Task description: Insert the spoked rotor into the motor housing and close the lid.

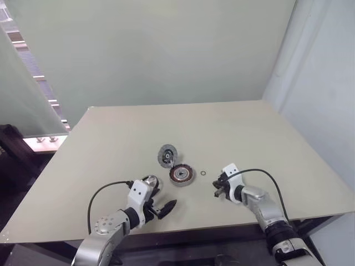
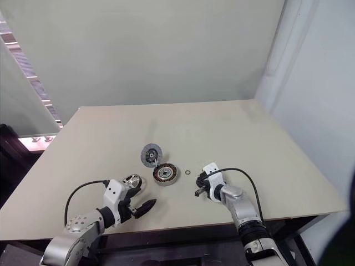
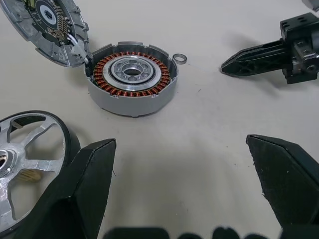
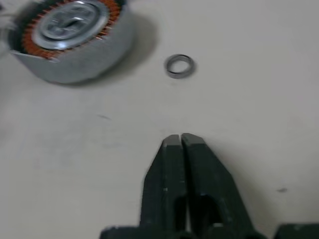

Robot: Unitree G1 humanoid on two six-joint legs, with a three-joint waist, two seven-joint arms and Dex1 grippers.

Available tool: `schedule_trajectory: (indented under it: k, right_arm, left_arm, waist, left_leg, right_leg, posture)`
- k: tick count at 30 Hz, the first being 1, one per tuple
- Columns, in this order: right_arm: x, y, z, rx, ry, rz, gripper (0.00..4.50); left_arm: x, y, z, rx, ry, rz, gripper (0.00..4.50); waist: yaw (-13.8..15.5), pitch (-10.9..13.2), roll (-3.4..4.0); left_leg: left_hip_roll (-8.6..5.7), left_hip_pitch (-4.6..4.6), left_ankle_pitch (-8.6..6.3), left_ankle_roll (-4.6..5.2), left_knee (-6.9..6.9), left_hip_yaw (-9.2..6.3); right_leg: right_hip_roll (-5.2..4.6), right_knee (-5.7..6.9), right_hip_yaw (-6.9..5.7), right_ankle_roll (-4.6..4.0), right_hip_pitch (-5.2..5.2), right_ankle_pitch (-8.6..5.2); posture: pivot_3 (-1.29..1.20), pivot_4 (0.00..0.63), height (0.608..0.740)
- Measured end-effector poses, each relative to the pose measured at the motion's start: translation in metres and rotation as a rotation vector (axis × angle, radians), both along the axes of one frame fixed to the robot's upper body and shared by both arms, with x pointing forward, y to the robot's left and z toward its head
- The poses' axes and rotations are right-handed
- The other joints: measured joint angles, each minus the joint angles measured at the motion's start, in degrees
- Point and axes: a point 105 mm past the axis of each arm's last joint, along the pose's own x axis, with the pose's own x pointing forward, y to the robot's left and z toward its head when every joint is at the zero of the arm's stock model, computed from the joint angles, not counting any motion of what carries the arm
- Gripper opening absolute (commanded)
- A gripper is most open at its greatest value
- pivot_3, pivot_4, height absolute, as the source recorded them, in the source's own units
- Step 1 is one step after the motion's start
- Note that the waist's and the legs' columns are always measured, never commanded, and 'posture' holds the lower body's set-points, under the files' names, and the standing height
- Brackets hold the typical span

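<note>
The motor housing [image 1: 181, 174] sits open-topped in the middle of the table, its copper windings [image 3: 132, 77] ringing a silver hub. The lid [image 1: 167, 155] lies just behind it, touching its rim [image 3: 75, 47]. The spoked rotor [image 1: 150, 182] rests on the table against the outer side of one finger [image 3: 84, 184] of my left gripper [image 3: 182, 142]. That gripper is open and points at the housing, with nothing between its fingers. My right gripper [image 4: 179, 139] is shut and empty, low over the table to the right of the housing.
A small metal ring [image 4: 179, 65] lies loose on the table between the housing and my right gripper's tips. The table [image 1: 249, 133] stretches bare to its far edge and to both sides. A pale wall stands behind it.
</note>
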Motion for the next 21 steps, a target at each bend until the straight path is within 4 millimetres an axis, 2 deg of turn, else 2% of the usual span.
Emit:
schedule_trajectory:
  k: [7, 10, 13, 21]
  right_arm:
    - [0.020, 0.024, 0.038, 0.039, -0.092, 0.053, 3.35]
    - [0.031, 0.030, 0.044, 0.029, -0.105, 0.045, 4.38]
    - [0.040, 0.033, 0.044, 0.004, -0.097, 0.029, 4.38]
    - [0.047, 0.038, 0.032, -0.032, -0.066, 0.039, 4.38]
  left_arm:
    - [0.002, 0.000, 0.002, 0.001, -0.007, 0.000, 4.50]
    - [0.003, 0.003, 0.003, 0.012, -0.011, 0.003, 4.50]
    - [0.005, 0.011, 0.005, 0.024, -0.021, 0.022, 4.50]
    - [0.006, 0.015, 0.006, 0.032, -0.024, 0.034, 4.50]
  waist:
    - [0.0, 0.0, 0.01]
    - [0.0, 0.0, 0.01]
    - [0.0, 0.0, 0.01]
    - [-0.1, 0.0, 0.02]
  left_leg:
    - [0.02, 0.01, 0.00, 0.00, 0.02, 0.03]
    - [0.01, -0.03, 0.00, 0.00, 0.00, 0.03]
    - [0.00, -0.05, -0.02, 0.03, -0.01, 0.00]
    - [-0.02, -0.07, -0.10, 0.16, -0.04, 0.00]
  right_leg:
    - [0.01, 0.01, 0.00, 0.00, -0.01, 0.00]
    - [0.01, 0.01, 0.00, 0.01, -0.05, 0.01]
    - [0.00, 0.01, 0.00, 0.11, -0.05, 0.07]
    - [0.00, 0.01, 0.02, 0.14, -0.06, 0.09]
  posture:
    - [0.00, 0.000, 0.740]
    - [0.00, 0.000, 0.740]
    - [0.00, 0.000, 0.740]
    - [0.00, 0.000, 0.740]
